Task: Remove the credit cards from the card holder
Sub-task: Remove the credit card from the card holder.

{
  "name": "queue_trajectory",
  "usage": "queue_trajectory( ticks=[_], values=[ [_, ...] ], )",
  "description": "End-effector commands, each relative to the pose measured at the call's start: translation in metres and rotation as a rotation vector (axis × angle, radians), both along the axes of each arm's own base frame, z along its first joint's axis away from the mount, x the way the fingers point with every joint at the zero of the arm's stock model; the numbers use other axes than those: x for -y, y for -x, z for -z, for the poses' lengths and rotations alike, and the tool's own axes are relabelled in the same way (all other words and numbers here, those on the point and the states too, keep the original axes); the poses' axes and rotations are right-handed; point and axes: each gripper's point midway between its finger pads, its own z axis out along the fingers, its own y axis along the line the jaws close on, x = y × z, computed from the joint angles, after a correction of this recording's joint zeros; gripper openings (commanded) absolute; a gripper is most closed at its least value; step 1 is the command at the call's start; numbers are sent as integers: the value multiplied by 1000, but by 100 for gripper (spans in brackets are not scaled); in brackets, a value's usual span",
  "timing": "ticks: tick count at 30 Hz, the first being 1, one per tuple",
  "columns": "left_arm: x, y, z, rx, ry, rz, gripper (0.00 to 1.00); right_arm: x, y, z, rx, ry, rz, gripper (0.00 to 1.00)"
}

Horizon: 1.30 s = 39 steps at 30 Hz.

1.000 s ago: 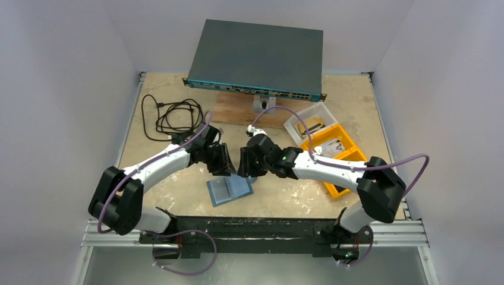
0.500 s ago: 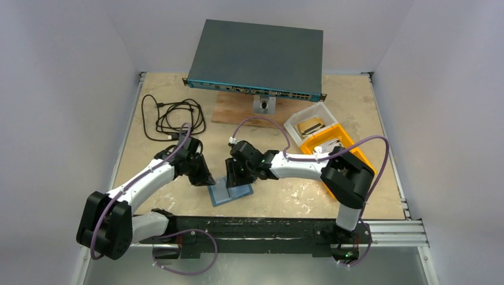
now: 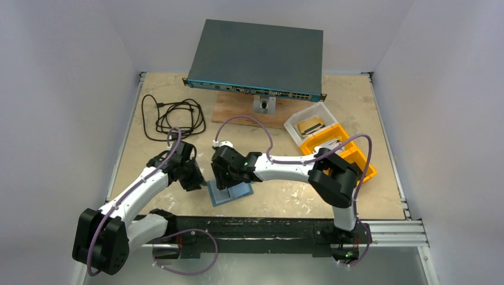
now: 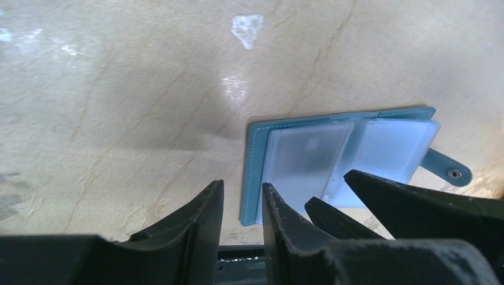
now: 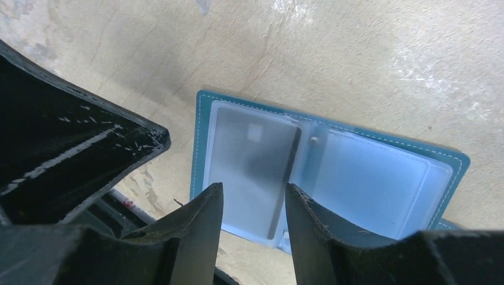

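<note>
Teal-blue and spread open flat, the card holder [image 3: 230, 191] lay on the table [image 3: 285, 196] near its front edge, between my two arms, with its snap tab [image 4: 447, 169] poking out on the side away from the left arm. Through the clear inner pockets I saw one pale credit card [image 5: 249, 157], tucked in the half nearer the left arm. The left jaws hung low at that half's outer edge, their fingers [image 4: 199, 228] a narrow gap apart and gripping nothing. The right jaws hovered just beside them over the pocket with the card, their fingers [image 5: 199, 234] partly open and likewise empty. I could not tell whether either pair touched the holder. Well apart, farther back, sat a grey network switch [image 3: 255, 56], a coiled black cable [image 3: 175, 116], a clear tub [image 3: 324, 111] and an orange bin [image 3: 367, 171].
</note>
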Motion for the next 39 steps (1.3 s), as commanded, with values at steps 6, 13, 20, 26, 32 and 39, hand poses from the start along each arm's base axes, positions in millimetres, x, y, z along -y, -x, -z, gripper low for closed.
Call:
queue_trajectory(
  ticks=[6, 13, 20, 26, 32, 39],
  values=[
    [-12, -15, -20, 47, -34, -57, 31, 5, -6, 20, 84, 174, 4, 44],
    [-5, -16, -21, 44, -3, -28, 31, 8, 3, 39, 34, 208, -11, 36],
    [9, -15, -13, 25, 58, 31, 27, 14, 8, 46, -31, 162, 5, 18],
    [25, -18, -13, 25, 131, 89, 15, 11, 8, 44, -80, 84, 6, 17],
    [42, -17, -10, 8, 171, 155, 19, 12, 9, 44, -147, -2, 4, 16],
    [52, -11, 6, -38, 178, 178, 26, 16, 8, 46, -216, -84, 12, 15]
  ],
)
